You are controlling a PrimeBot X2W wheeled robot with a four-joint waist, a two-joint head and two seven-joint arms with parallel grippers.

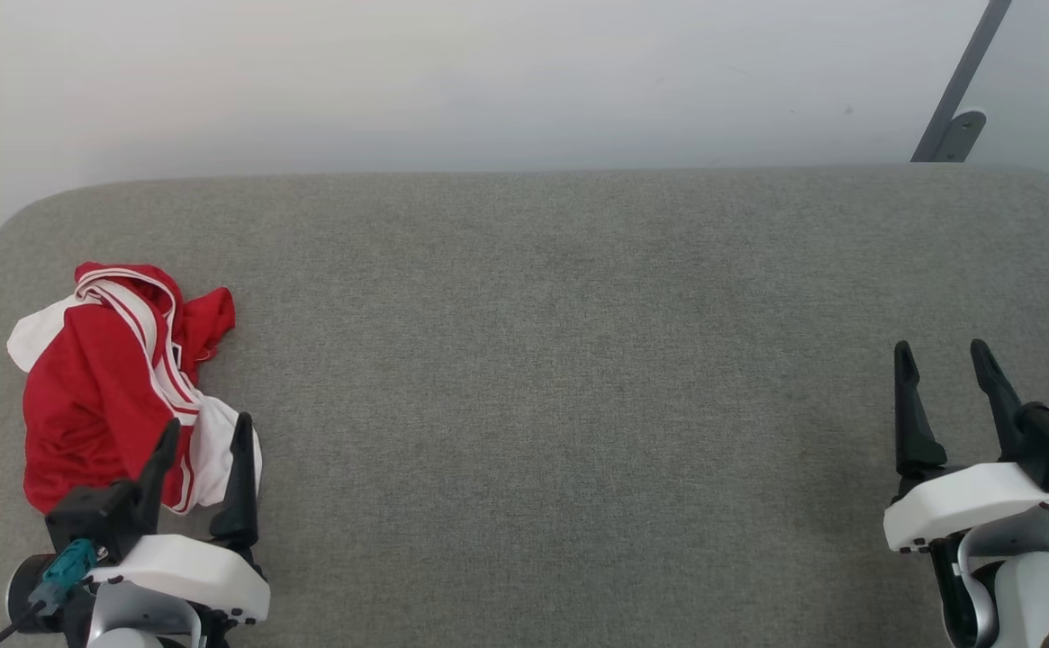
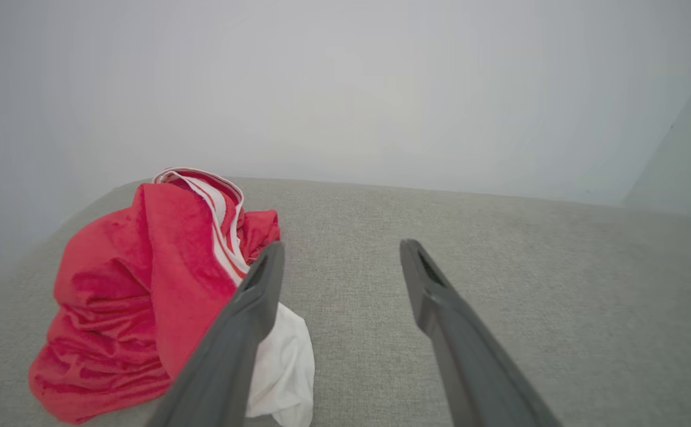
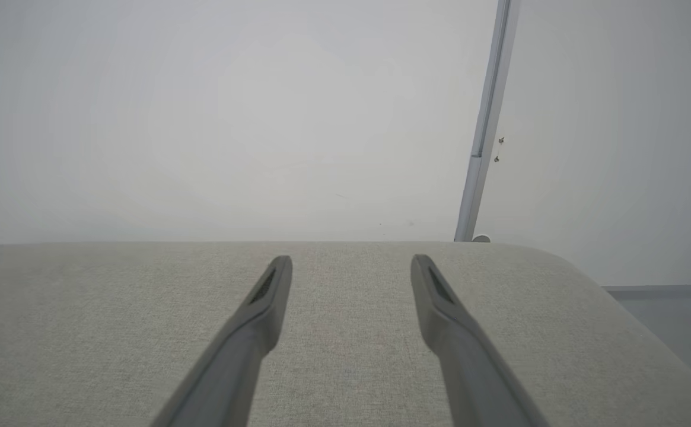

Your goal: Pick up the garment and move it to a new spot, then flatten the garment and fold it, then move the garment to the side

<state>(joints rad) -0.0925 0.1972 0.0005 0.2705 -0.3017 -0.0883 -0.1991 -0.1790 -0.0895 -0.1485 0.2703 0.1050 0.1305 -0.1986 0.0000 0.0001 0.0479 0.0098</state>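
crumpled garment [image 1: 96, 387] just beyond left hand [image 1: 204, 432]

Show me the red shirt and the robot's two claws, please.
garment [image 1: 83, 396]: head view, on its red body fabric.
left gripper [image 1: 207, 419]: head view, midway between its open fingertips.
right gripper [image 1: 940, 344]: head view, midway between its open fingertips.

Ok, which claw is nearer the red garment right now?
Left. The left claw is open at the garment's near edge, beside its white part. The right claw is open at the opposite side of the grey cushion, well apart from it.
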